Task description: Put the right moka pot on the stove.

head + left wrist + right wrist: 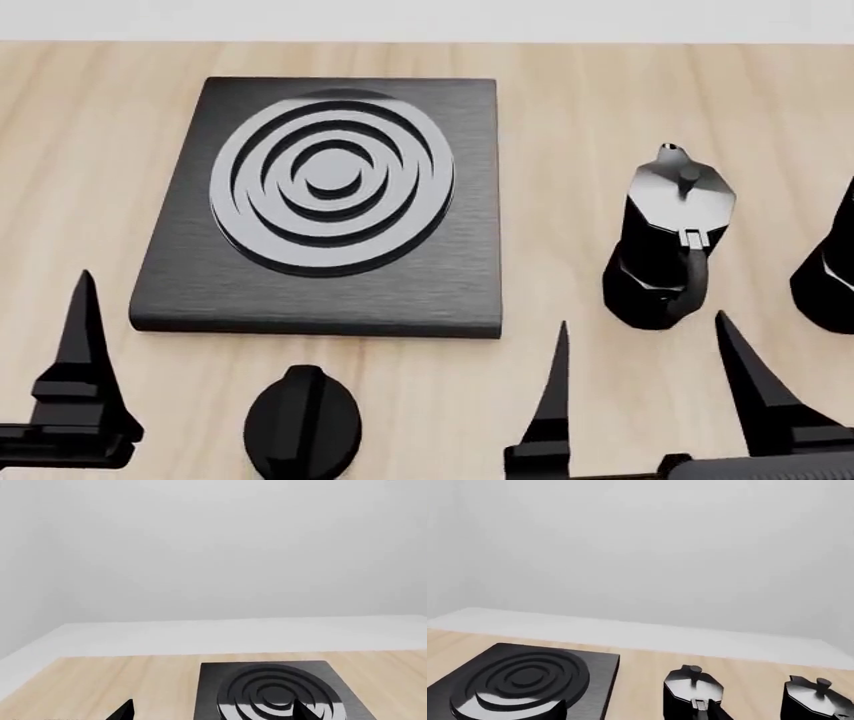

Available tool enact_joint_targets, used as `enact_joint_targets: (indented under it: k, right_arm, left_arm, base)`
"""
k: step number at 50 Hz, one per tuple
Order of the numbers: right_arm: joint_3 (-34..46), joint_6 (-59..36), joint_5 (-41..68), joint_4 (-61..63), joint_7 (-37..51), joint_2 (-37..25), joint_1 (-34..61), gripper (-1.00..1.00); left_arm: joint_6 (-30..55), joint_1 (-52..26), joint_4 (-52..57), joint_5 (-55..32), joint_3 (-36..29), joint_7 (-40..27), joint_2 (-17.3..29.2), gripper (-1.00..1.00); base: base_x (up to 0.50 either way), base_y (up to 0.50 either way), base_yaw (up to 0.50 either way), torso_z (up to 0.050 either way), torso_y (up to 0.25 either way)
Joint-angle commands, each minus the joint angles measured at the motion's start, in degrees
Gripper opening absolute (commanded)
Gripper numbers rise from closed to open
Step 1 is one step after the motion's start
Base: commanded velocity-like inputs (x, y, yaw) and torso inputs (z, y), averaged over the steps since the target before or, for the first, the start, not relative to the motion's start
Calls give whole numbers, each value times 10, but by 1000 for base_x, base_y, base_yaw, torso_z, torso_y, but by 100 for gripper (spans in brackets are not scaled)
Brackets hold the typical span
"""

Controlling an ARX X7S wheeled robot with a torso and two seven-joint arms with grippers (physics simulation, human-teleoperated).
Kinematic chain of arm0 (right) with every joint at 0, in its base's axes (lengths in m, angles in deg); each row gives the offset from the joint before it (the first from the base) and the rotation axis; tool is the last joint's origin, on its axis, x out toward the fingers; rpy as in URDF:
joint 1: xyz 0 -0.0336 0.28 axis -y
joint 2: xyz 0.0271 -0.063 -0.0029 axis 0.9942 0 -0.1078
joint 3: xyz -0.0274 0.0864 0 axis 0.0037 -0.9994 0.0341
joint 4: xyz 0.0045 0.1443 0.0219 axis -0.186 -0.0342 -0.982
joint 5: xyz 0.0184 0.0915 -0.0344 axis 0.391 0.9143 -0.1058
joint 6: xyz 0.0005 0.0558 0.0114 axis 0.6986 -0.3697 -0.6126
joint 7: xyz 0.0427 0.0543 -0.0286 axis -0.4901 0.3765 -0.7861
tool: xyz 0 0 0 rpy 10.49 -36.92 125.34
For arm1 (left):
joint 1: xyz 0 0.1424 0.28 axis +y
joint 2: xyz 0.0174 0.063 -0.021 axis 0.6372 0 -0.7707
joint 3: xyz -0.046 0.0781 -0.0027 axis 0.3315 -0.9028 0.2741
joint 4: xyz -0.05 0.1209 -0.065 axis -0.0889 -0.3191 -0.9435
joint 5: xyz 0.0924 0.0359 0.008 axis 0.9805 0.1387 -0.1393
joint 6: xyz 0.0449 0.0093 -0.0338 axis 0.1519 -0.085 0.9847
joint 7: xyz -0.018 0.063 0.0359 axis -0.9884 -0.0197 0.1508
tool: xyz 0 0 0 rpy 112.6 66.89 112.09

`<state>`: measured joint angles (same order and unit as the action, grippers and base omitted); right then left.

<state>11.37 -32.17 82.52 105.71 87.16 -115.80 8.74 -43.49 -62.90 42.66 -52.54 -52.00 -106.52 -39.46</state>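
Two glossy black moka pots stand on the wooden table to the right of the stove [340,200], a flat black slab with grey rings. The right moka pot [830,262] is cut off by the head view's right edge. In the right wrist view the right moka pot [817,700] shows only its top beside the other pot [692,694]. My right gripper [641,322] is open and empty, just in front of the other pot [670,240], to the left of the right pot. My left gripper [215,714] is open and empty, near the stove's [273,687] front left.
A small black knob [304,420] lies on the table in front of the stove, between my two arms. One left finger [83,350] shows at the head view's lower left. A pale wall stands beyond the table's far edge [627,630].
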Motion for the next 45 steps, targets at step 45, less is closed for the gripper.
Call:
enact_joint_targets:
  k: [45]
  right_arm:
    - [-184, 81, 109, -115, -83, -87, -62, 100]
  left_arm:
    - [-10, 0, -2, -29, 6, -18, 7, 100]
  base:
    - [0, 0, 0, 0, 0]
